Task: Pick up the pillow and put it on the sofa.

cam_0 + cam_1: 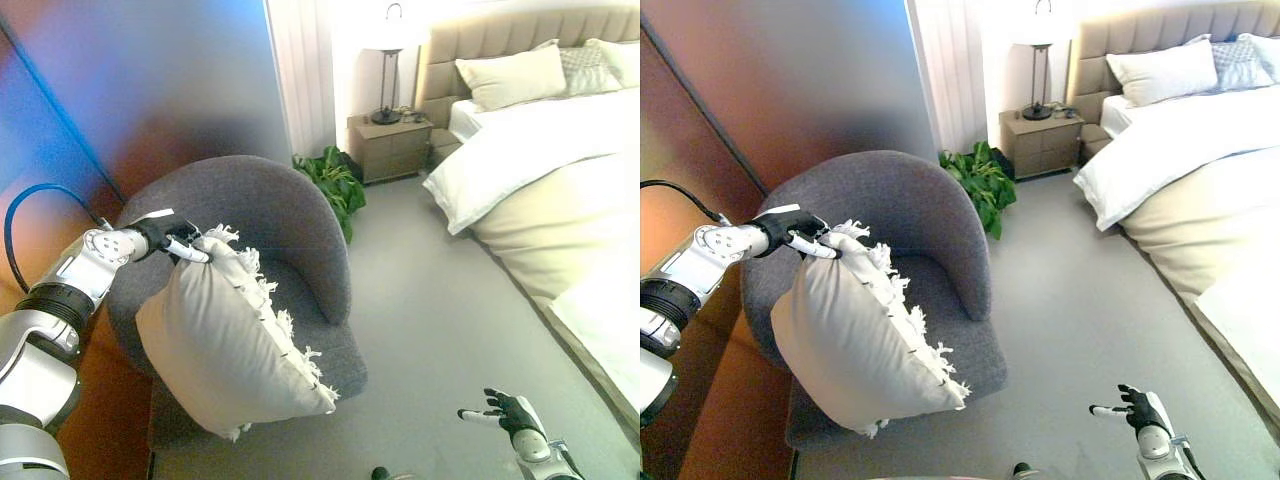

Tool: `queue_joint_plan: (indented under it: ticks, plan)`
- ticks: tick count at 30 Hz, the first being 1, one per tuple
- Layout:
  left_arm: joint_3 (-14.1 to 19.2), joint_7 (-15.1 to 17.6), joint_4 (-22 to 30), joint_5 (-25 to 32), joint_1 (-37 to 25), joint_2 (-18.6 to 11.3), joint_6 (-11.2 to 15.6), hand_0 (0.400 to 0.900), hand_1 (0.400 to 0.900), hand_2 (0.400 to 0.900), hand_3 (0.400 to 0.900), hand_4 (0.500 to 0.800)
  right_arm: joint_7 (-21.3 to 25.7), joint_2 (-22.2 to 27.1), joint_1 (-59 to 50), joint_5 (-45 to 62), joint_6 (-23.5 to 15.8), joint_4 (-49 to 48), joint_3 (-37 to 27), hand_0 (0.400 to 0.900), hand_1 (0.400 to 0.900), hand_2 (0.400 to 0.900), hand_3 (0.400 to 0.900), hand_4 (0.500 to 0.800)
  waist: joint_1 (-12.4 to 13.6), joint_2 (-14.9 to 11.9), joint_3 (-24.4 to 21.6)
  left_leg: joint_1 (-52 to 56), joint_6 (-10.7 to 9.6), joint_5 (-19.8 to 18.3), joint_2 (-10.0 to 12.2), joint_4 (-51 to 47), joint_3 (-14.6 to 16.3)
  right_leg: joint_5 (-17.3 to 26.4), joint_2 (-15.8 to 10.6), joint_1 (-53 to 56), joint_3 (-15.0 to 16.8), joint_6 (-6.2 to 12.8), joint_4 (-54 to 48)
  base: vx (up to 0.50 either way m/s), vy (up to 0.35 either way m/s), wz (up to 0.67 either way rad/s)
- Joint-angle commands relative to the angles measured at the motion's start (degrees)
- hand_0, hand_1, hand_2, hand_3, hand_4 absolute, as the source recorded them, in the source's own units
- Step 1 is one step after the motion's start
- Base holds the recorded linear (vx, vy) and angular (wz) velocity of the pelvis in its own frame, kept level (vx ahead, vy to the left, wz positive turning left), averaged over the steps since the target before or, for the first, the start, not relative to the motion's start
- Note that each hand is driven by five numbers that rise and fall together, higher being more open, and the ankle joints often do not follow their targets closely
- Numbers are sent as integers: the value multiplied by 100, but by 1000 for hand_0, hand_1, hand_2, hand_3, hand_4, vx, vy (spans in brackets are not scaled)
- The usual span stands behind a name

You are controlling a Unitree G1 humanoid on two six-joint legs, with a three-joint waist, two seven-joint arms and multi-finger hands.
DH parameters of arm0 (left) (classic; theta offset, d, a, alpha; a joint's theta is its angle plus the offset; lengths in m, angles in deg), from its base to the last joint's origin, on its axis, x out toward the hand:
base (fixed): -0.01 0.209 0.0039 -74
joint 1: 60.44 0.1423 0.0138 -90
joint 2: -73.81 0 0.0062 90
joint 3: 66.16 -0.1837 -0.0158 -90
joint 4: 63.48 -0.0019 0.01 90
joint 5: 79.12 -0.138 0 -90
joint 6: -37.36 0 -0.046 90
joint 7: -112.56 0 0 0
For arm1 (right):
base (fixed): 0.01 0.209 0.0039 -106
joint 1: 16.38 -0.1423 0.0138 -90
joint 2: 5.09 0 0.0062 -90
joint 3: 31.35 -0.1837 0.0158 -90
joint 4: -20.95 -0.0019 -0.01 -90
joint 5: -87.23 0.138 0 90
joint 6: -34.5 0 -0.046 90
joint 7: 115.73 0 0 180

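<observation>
Left eye view: cream fringed pillow (225,340) hanging over the seat of the grey tub sofa (290,215), pinched at its top corner by the left hand (168,240), lower edge perhaps already brushing the cushion. Placing step under way; next calls for lowering and letting go. Right hand (512,412) idle low right, fingers spread, holding nothing.

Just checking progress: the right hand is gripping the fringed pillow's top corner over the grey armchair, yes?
Not quite: the left hand grips the fringed pillow by its top corner over the grey armchair, as the left eye view shows. The right hand hangs open, low over the floor.
</observation>
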Motion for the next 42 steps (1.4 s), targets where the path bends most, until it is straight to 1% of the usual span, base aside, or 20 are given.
queue_joint_plan:
  ticks: [1,4,7,8,9,12,14,17,18,21,25,27,30,33,34,36,39,40,41,42]
  plan:
    - [439,546,-756,-216,-2102,-168,479,400,400,400,400,500,121,581,-358,-65,-379,81,296,900,900,900,900,800,-19,62,-499,-43,-31,-510,83,439,-24,-494,-327,-91,-112,620,408,78,-16,-16]
    - [359,675,-946,-406,-2246,-151,425,400,400,400,400,500,121,597,-329,-77,-393,83,316,900,900,900,900,800,-89,57,-486,-32,-32,-521,89,455,18,-474,-319,-117,-45,627,402,78,-21,-15]
    - [354,921,-1176,-500,-2310,-106,252,400,400,400,400,500,85,619,-331,-98,-415,132,310,900,900,900,900,800,-135,53,-483,-16,-32,-531,96,468,48,-448,-317,-112,-9,630,364,79,-18,-11]
    - [363,1023,-1266,-486,-2329,-94,179,806,806,806,806,744,78,621,-325,-113,-432,152,320,900,900,900,900,800,-149,50,-485,-7,-29,-533,95,463,54,-444,-314,-109,0,629,356,73,-19,-11]
    - [394,1075,-1375,-456,-2355,-84,134,900,900,900,900,800,72,615,-306,-124,-457,157,326,900,900,900,900,800,-168,45,-486,-9,-29,-534,95,464,59,-443,-309,-112,11,628,348,68,-23,-10]
    - [496,1189,-1553,-361,-2352,-38,37,900,900,900,900,800,45,617,-251,-138,-499,137,335,900,900,900,900,800,-203,18,-480,-27,-27,-544,105,489,61,-448,-301,-131,24,621,356,43,-26,-7]
    - [562,1278,-1633,-244,-2338,-22,36,900,900,900,900,800,39,617,-234,-114,-523,152,351,900,900,900,900,800,-206,0,-480,-30,-28,-547,112,486,54,-457,-290,-130,25,613,346,18,-17,-3]
    - [692,1431,-1636,-57,-2268,5,37,900,900,900,900,800,7,626,-219,-145,-555,204,345,900,900,900,900,800,-201,-20,-499,-24,-31,-543,116,474,29,-469,-264,-109,32,592,322,7,-2,1]
    - [730,1446,-1615,31,-2257,22,-9,900,900,900,900,800,0,632,-208,-129,-573,213,345,900,900,900,900,800,-197,-29,-497,-29,-32,-539,121,476,21,-480,-255,-102,32,584,325,12,-9,8]
    - [826,1545,-1461,287,-2211,49,-131,900,900,900,900,800,-41,645,-198,-87,-584,223,326,900,900,900,900,800,-153,-52,-504,-39,-37,-524,133,468,-25,-510,-229,-75,2,561,329,-3,-11,12]
    - [970,1630,-1266,601,-2160,53,-192,900,900,900,900,800,1,582,-173,-54,-594,241,308,900,900,900,900,800,-79,-71,-520,-70,-45,-501,155,475,-94,-562,-201,-46,-51,526,352,-26,-5,17]
    - [1047,1755,-1152,664,-2105,61,-134,900,900,900,900,800,-2,568,-187,-41,-598,257,291,900,900,900,900,800,-43,-80,-525,-79,-48,-496,164,475,-134,-585,-191,-26,-76,509,355,-40,-2,17]
    - [1168,1873,-1004,942,-2068,30,-86,900,900,900,900,800,-5,551,-217,-19,-615,328,280,900,900,900,900,800,28,-78,-548,-92,-63,-475,177,457,-192,-609,-179,6,-114,497,348,-47,9,18]
    - [1265,1994,-820,1350,-2058,-24,-34,900,900,900,900,800,-44,558,-251,14,-606,348,265,900,900,900,900,800,99,-80,-571,-109,-78,-454,185,441,-237,-625,-179,34,-162,494,339,-50,0,15]
    - [1316,2019,-705,1536,-2034,-50,-67,900,900,900,900,800,-34,546,-252,53,-588,327,268,900,900,900,900,800,133,-82,-576,-114,-82,-453,186,437,-255,-633,-185,47,-188,491,337,-48,-6,14]
    - [1496,2021,-451,1771,-1887,-121,-139,900,900,900,900,800,-13,511,-239,54,-567,301,230,900,900,900,900,800,214,-80,-574,-118,-90,-447,188,421,-312,-641,-196,68,-244,491,335,-54,0,12]
    - [1834,2012,-80,2360,-1537,-179,-92,900,900,900,900,800,64,421,-203,87,-546,283,155,900,900,900,900,800,337,-87,-556,-132,-94,-448,172,397,-399,-652,-223,111,-328,493,313,-60,-2,11]
    - [1991,2031,58,2668,-1357,-194,-50,900,900,900,900,800,87,391,-188,92,-552,289,113,900,900,900,900,800,385,-95,-549,-137,-95,-441,167,382,-426,-647,-233,122,-358,496,303,-63,-7,11]
    - [2217,1965,214,2814,-1101,-209,23,900,900,900,900,800,114,351,-174,125,-535,279,62,900,900,900,900,800,445,-110,-535,-143,-99,-436,162,368,-454,-644,-246,132,-394,497,297,-69,-5,11]
    - [2503,1972,379,2940,-793,-199,96,900,900,900,900,800,144,306,-146,117,-530,271,1,900,900,900,900,800,502,-120,-517,-150,-106,-429,161,350,-479,-645,-259,140,-433,501,297,-73,1,11]
